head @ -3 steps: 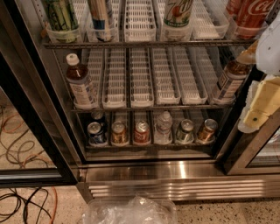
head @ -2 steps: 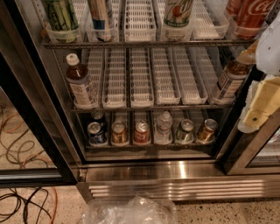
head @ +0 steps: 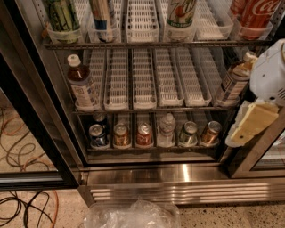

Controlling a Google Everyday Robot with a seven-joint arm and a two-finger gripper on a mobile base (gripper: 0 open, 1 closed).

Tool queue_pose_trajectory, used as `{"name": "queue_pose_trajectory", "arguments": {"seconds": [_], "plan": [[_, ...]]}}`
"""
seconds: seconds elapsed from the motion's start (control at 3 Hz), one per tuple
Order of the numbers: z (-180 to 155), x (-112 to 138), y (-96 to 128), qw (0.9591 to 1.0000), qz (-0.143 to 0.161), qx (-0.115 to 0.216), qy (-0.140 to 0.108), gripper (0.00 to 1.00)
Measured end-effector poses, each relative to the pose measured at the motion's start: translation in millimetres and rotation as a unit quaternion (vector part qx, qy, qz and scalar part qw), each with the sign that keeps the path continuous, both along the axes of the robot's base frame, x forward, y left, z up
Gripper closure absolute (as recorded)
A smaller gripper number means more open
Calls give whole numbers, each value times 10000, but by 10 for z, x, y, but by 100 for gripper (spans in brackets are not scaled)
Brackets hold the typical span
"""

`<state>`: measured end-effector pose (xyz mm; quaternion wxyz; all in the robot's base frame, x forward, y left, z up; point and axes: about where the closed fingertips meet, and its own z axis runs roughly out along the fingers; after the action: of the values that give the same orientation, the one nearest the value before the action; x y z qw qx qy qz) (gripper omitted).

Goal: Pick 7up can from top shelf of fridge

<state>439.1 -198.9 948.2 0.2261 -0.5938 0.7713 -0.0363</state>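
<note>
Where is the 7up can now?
The 7up can stands on the top shelf, left of the Coca-Cola can; the gripper hangs at the right edge.

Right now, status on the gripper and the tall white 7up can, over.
Gripper at right edge, beside the middle rack, touching nothing. Tall white 7up can upright on grey wire top shelf, untouched. Nothing seen blocking its front.

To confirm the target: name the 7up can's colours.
Tall 7up can: white, green band; camera view. Cream pincer at right edge.
</note>
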Motion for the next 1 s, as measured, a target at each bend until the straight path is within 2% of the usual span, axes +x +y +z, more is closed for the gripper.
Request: {"name": "queue_pose_trajectory", "arguments": {"seconds": [0.33,0.67,1.0], "plan": [[-262,14,194,9988,236,163,-399,0],[-518,246,468,9939,586,432,-826,0],[-708,443,664,9864,466,1027,-1196,0]]}}
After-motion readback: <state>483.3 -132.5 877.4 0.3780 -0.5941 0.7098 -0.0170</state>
